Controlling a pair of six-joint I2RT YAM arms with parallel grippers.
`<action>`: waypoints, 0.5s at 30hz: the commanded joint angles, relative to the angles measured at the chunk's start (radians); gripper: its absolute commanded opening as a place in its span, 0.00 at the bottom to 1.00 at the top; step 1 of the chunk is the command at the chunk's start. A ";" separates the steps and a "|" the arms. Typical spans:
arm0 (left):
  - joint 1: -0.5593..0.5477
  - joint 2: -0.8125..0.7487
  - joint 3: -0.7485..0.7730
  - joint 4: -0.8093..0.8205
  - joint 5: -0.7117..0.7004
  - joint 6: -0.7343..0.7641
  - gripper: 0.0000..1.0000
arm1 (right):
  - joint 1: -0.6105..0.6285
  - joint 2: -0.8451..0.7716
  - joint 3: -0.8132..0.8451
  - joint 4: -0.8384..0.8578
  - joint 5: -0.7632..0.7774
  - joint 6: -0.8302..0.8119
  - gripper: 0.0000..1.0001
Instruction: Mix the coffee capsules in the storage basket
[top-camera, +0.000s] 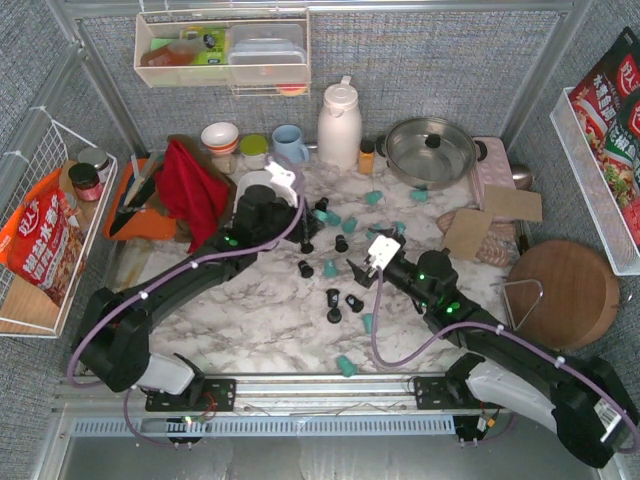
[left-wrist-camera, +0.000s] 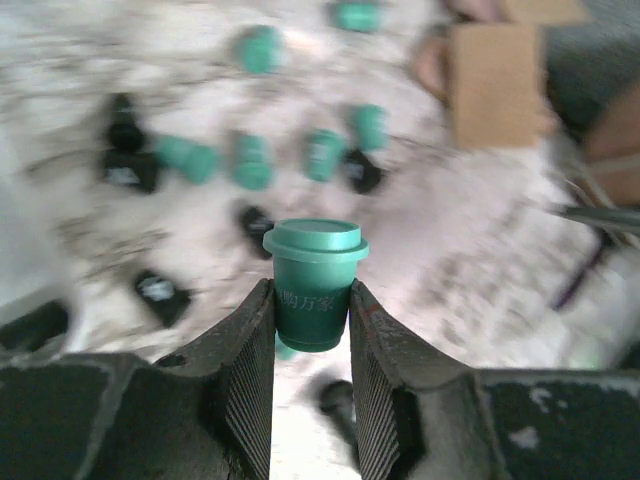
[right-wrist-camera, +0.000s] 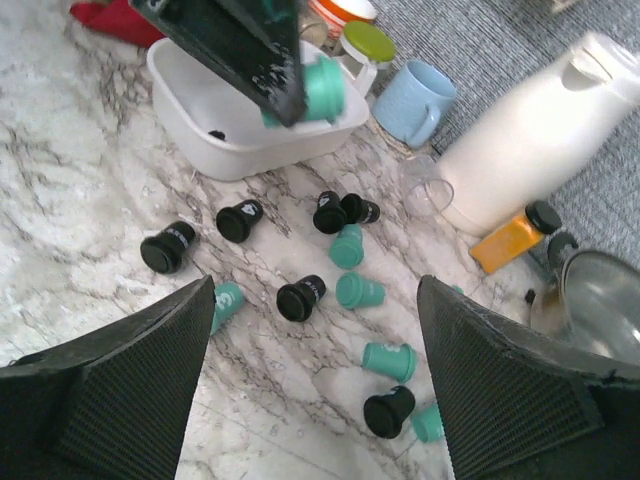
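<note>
Currently left claw (left-wrist-camera: 310, 305) is clamped on one teal capsule (left-wrist-camera: 313, 270): pads on the tapered body just under the flange, flange up. Gripping below the flange should stop it slipping down out of the grip, I'd say. Right wrist view puts that capsule over the right-hand corner of the white basket (right-wrist-camera: 250, 155), above the rim, not touching. My read: lined up for a drop-in.

Basket sits far left on the marble table (top-camera: 250, 310), just this side of the blue mug (right-wrist-camera: 415, 100). It looks almost bare inside. One small dark bit on its floor, can't tell what.

Most of the job is outstanding: loose capsules (right-wrist-camera: 360, 291), teal and black, lie scattered across the table centre, some upright, some tipped.

Right claw (right-wrist-camera: 315, 290) is wide open and holds nothing. It hangs above that scatter with a black capsule (right-wrist-camera: 300, 298) roughly between the fingers below, spread ready for a pick, I'd guess.

Pose: left arm stretched forward from its base, wrist bent down over the basket. Right arm reaches in toward centre, wrist nearly level, close to the left.
</note>
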 joint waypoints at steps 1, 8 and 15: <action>0.106 0.002 0.011 -0.062 -0.256 -0.004 0.33 | 0.001 -0.077 0.066 -0.268 0.104 0.239 0.86; 0.254 0.159 0.074 -0.052 -0.330 -0.034 0.40 | 0.003 -0.099 0.164 -0.670 0.147 0.586 0.81; 0.316 0.339 0.156 -0.086 -0.262 -0.066 0.43 | 0.027 -0.104 0.177 -0.907 0.076 0.595 0.78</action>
